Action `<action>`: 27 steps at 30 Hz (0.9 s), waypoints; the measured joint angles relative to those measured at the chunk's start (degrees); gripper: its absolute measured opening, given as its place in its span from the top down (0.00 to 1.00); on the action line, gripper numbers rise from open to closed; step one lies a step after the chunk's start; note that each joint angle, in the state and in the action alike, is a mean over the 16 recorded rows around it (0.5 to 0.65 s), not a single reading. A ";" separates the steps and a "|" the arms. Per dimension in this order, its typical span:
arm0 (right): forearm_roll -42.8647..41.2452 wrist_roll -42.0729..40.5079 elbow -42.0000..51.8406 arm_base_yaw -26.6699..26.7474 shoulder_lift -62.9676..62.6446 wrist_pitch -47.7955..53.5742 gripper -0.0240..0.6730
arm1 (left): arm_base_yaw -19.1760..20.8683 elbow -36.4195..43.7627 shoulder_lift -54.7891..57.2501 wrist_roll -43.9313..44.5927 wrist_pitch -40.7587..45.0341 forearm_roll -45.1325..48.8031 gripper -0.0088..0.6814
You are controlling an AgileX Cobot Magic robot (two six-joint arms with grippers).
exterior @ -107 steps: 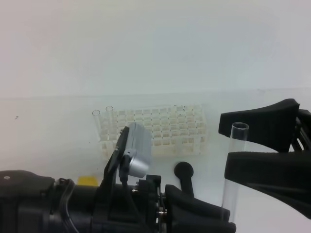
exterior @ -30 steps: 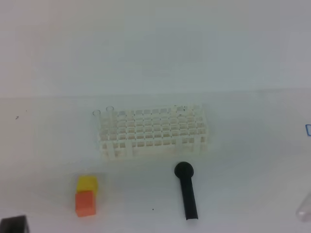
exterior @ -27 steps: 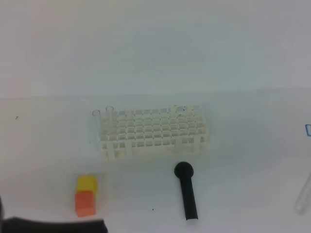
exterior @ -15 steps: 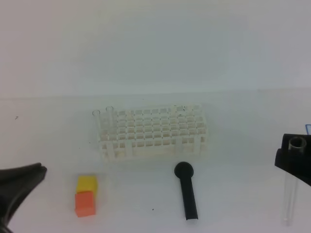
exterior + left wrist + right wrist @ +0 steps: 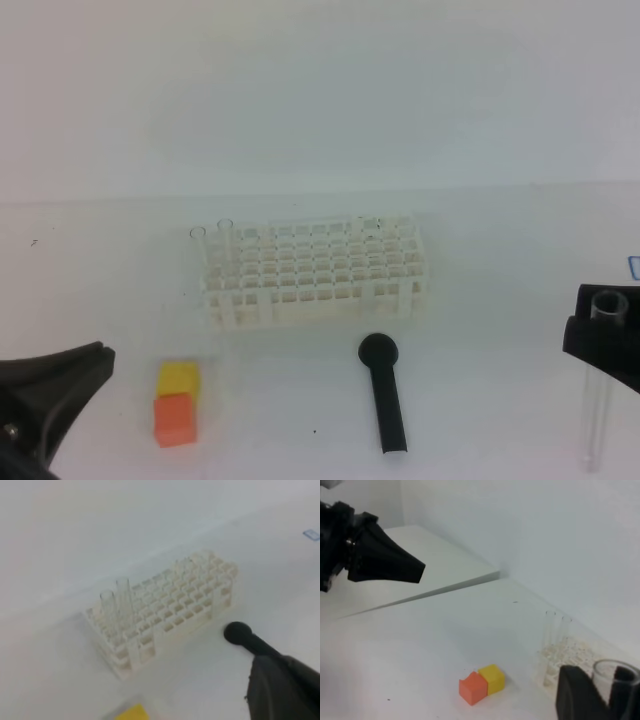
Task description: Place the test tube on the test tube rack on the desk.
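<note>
The white test tube rack (image 5: 312,270) stands on the desk (image 5: 480,260) at the middle, with two clear tubes (image 5: 212,245) upright in its left end. My right gripper (image 5: 606,335) at the right edge is shut on the test tube (image 5: 596,410), holding it upright near its open top, well right of the rack. In the right wrist view the tube's mouth (image 5: 615,672) sits between the black fingers (image 5: 577,695). My left gripper (image 5: 55,385) is at the lower left, a black wedge with its jaws together and nothing in it; it also shows in the right wrist view (image 5: 380,555).
A black round-headed tool (image 5: 384,395) lies in front of the rack. A yellow cube and an orange cube (image 5: 177,402) sit together at the front left. The left wrist view shows the rack (image 5: 170,612) and the tool's head (image 5: 238,633).
Both grippers were already in view a moment ago. The test tube, slanted at the right edge earlier, now stands upright in the right gripper. The left gripper edged right.
</note>
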 joint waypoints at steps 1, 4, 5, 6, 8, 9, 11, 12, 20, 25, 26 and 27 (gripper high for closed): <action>0.00 -0.01 0.00 0.00 0.00 -0.05 0.79 | 0.00 0.33 0.00 -0.04 -0.28 -0.09 0.99; 0.00 0.00 0.00 0.00 0.00 -0.13 0.79 | 0.00 1.14 0.00 -0.15 -1.00 -0.14 0.99; 0.00 0.02 0.00 0.00 0.00 -0.14 0.79 | 0.00 1.31 0.00 -0.19 -1.22 -0.14 0.99; 0.00 0.05 0.00 0.00 0.00 -0.15 0.79 | 0.00 1.43 0.00 -0.22 -1.40 -0.13 0.99; 0.00 0.13 0.00 0.00 0.00 -0.17 0.79 | 0.00 1.53 0.00 -0.27 -1.63 -0.12 0.99; 0.00 0.18 0.00 0.00 0.00 -0.18 0.79 | 0.00 1.54 0.00 -0.27 -1.68 -0.11 0.99; 0.00 0.29 0.00 0.00 0.00 -0.18 0.79 | 0.00 1.54 0.00 -0.27 -1.68 -0.10 0.99; 0.00 0.34 0.00 0.00 0.00 -0.18 0.79 | 0.00 1.54 0.00 -0.27 -1.66 -0.09 0.99; 0.00 0.79 0.00 0.00 0.00 -0.14 0.79 | 0.00 1.80 0.02 -0.27 -1.22 -0.53 0.99; 0.00 1.00 0.00 0.00 0.00 -0.20 0.79 | 0.00 2.03 0.07 -0.27 -0.70 -6.00 0.99; 0.00 1.03 0.00 0.00 0.00 -0.21 0.79 | 0.00 2.07 0.12 -0.27 -0.59 -7.75 0.99; 0.00 1.06 0.00 0.00 0.00 -0.23 0.79 | 0.00 2.12 0.20 -0.27 -0.49 -9.53 0.99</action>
